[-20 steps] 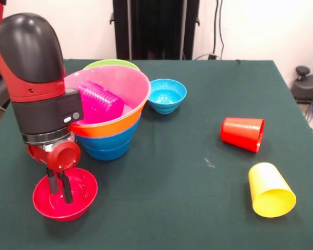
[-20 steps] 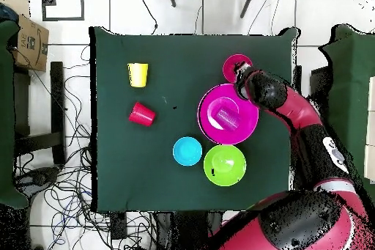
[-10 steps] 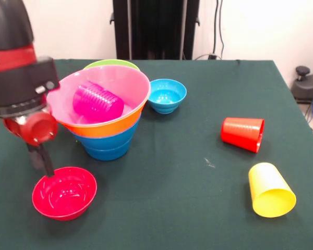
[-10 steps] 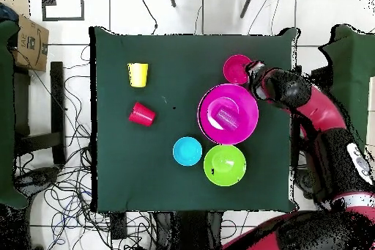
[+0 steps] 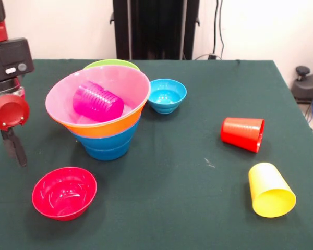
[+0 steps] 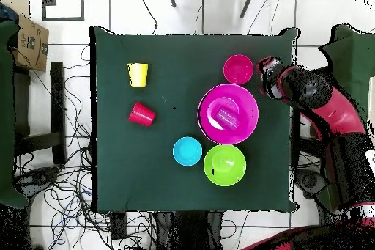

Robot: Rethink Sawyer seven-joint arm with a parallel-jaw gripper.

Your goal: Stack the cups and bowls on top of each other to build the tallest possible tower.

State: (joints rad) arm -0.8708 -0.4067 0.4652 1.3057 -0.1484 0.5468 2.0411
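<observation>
The tower stands left of centre: a blue bowl [image 5: 107, 147] at the base, an orange bowl [image 5: 107, 128] above it and a wide pink bowl [image 5: 133, 83] on top. The translucent purple cup [image 5: 98, 101] lies on its side inside the pink bowl. The small red bowl [image 5: 64, 192] sits upright on the table in front of the tower. My gripper [image 5: 18, 156] hangs empty above the table, left of the red bowl and apart from it. In the overhead view the gripper [image 6: 266, 68] is beside the red bowl [image 6: 238, 69].
The green bowl [image 5: 110, 64] stands behind the tower, and the small light-blue bowl [image 5: 167, 95] to its right. The red cup [image 5: 242, 134] and the yellow cup [image 5: 270, 190] lie on their sides at the right of the green table [image 5: 188, 219].
My gripper has risen out of the red bowl and moved left, away from it. The red bowl stays on the table. Nothing else has moved.
</observation>
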